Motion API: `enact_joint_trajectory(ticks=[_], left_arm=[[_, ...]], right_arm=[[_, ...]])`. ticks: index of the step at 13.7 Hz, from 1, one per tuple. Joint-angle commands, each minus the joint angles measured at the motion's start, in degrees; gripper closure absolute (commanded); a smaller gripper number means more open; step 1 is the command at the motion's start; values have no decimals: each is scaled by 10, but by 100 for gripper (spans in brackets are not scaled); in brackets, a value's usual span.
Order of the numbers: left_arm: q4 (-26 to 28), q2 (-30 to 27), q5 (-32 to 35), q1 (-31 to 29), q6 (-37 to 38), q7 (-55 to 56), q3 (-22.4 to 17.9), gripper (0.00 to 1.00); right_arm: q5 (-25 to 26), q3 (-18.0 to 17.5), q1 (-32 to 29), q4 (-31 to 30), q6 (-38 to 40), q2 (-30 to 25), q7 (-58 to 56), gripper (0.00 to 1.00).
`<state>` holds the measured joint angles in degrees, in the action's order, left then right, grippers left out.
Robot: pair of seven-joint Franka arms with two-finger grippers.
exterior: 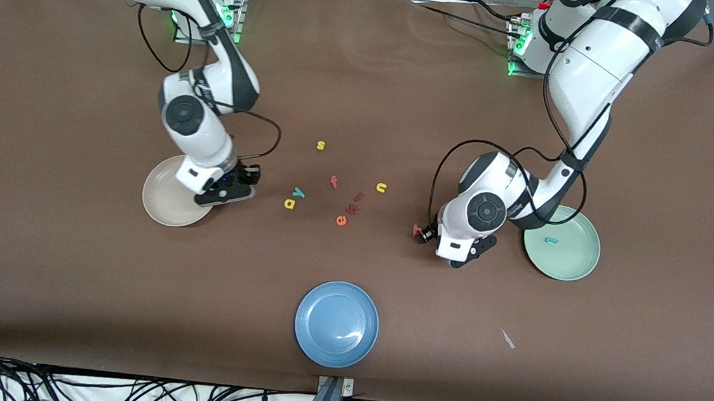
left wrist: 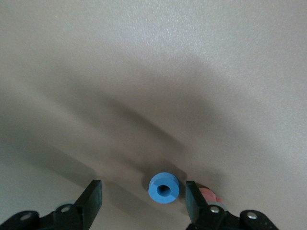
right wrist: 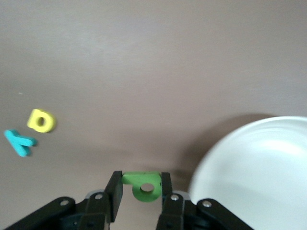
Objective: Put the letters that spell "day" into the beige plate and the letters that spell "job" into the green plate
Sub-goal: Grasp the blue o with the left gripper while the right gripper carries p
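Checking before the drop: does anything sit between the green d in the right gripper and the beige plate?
Nothing visible does. The right gripper is shut on the green d, and the beige plate lies right beside it with only bare cloth between. The yellow a and teal y lie away from the plate.

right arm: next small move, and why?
Probably carry the green d sideways over the beige plate and release. The right gripper has its fingers clamped on the d, just beside the plate's rim, with the d not yet over the plate.
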<state>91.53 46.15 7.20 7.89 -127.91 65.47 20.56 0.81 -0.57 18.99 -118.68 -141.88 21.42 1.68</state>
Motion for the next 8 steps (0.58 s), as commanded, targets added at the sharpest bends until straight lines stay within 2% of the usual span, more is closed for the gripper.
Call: enact_joint_trajectory(ticks=[1, 3, 5, 6, 7, 8], left_arm=[[-3, 3, 19, 6, 4, 11, -3, 25], [-3, 3, 19, 6, 4, 12, -3, 26], [-4, 3, 18, 6, 4, 16, -3, 32], [-4, 3, 18, 6, 4, 23, -3, 44], [-4, 3, 18, 6, 4, 25, -3, 45], [-4, 3, 19, 7, 4, 25, -3, 47]], right_arm=[[1, -4, -60, -6, 48, -33, -108, 73], [1, 6, -98, -7, 68, -42, -177, 73], [-2, 18, -115, -11, 90, -44, -210, 71], [-2, 18, -120, -14, 90, -43, -211, 65], [-2, 18, -120, -15, 88, -42, -211, 54], [-3, 18, -120, -15, 87, -41, -211, 37]])
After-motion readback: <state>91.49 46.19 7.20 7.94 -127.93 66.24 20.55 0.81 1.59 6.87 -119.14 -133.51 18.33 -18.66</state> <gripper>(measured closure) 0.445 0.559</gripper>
